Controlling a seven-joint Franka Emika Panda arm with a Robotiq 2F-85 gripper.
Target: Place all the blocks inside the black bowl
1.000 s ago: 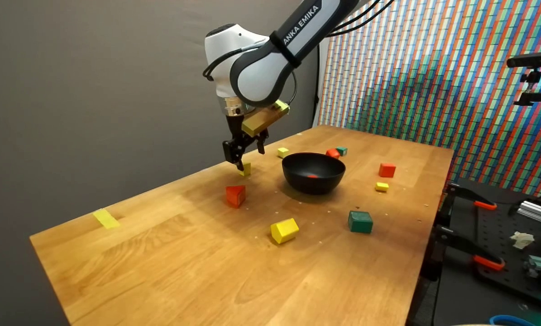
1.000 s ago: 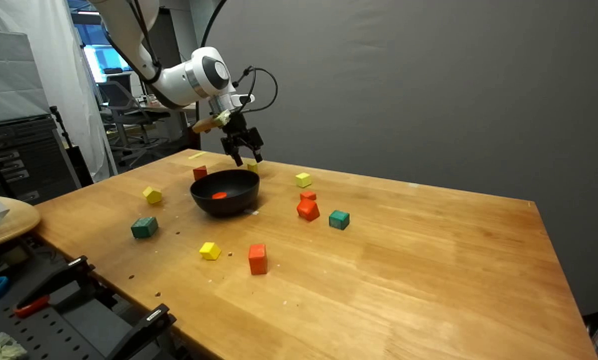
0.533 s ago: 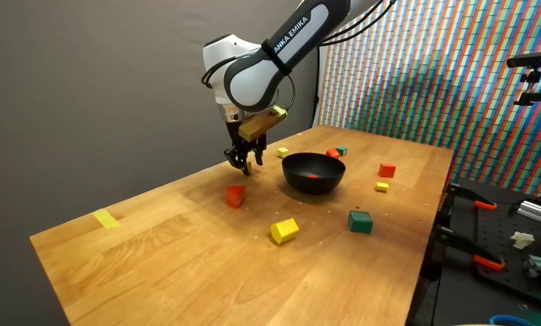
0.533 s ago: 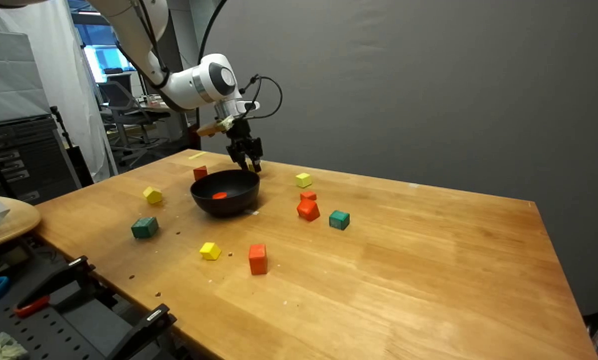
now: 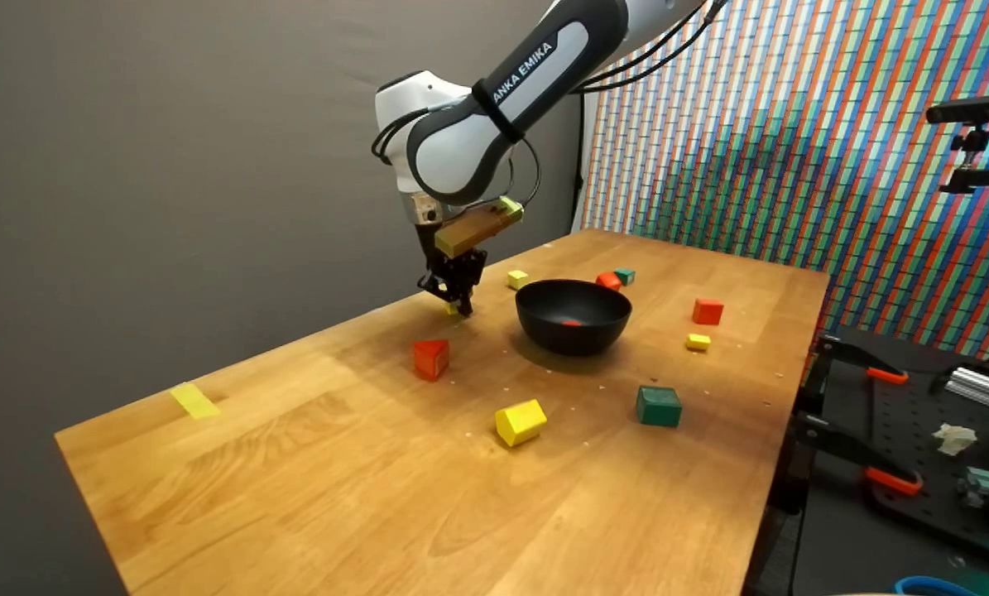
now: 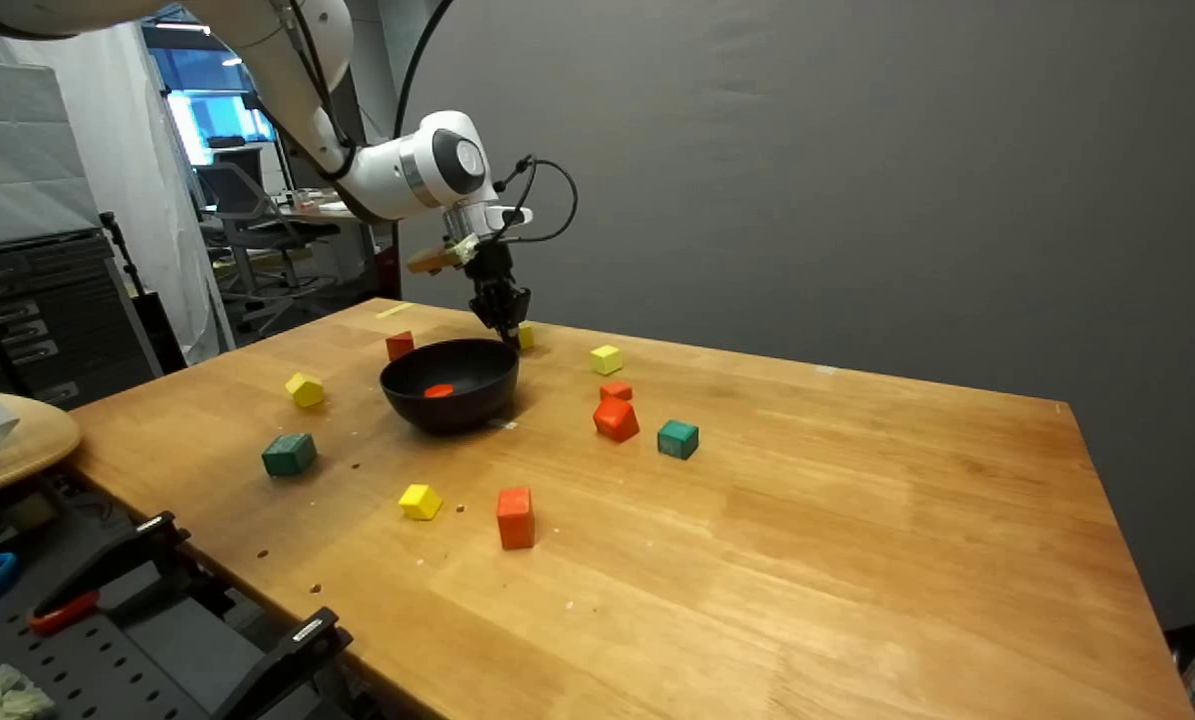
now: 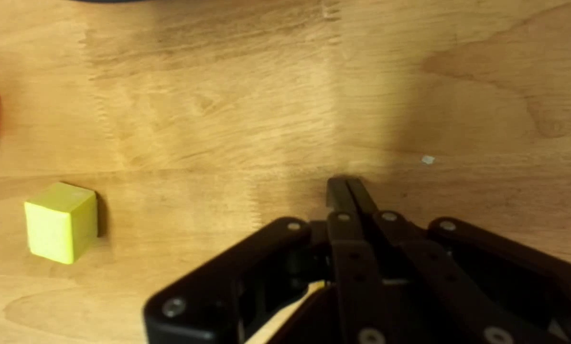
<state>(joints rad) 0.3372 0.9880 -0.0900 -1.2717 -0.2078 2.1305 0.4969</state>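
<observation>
Around a smooth, round black bowl [image 5: 573, 341] on grained wooden worktop [image 5: 320, 488]: flat-faced blocks [image 5: 658, 406], including a triangular red prism [image 5: 430, 359] and five-sided yellow prism [image 5: 520, 422]. Inside, seen in both exterior views only, a red piece [image 6: 439, 391]. In wrist view, gripper [image 7: 346, 184] closed on itself, holding nothing.

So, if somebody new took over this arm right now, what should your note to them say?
Gripper: fingers shut, nothing seen between them, low over the wooden table, beside a yellow block it partly hides; contact unclear.
Bowl: the round black bowl stands on the table.
Done: one red piece lies inside it, shape mostly hidden.
Left, on the table around the bowl: that yellow block, a cube-like yellow block, a five-sided yellow block, a small yellow block, a triangular red block, a box-shaped red block, two red blocks close together, two green blocks.
</observation>
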